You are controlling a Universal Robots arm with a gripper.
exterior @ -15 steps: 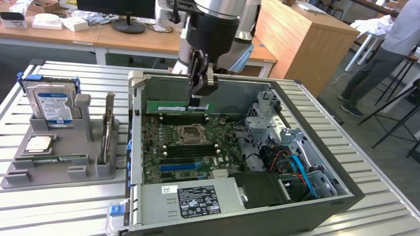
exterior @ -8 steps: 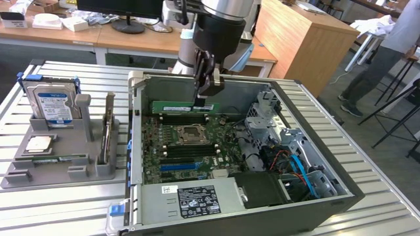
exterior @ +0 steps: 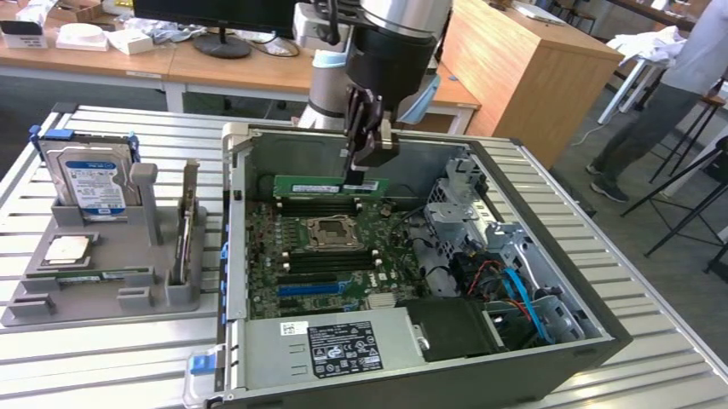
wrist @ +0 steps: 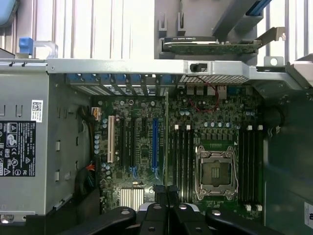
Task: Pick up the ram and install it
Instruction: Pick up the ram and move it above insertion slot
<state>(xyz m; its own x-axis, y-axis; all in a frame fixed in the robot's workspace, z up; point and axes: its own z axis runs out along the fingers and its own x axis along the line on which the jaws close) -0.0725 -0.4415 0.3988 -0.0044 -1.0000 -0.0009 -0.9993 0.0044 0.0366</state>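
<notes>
Case lay open, board exposed. Gripper hung inside case, fingers pinching ram by top edge. Pickup done. Ram stood level, on edge, over slots by socket, seemingly not yet seated. Install left.

A blue-labelled hard drive is standing upright in a grey holder. A person is standing at the exterior view's right.

Bright, even room light; the slatted table glares white, the computer case interior sits shaded.
</notes>
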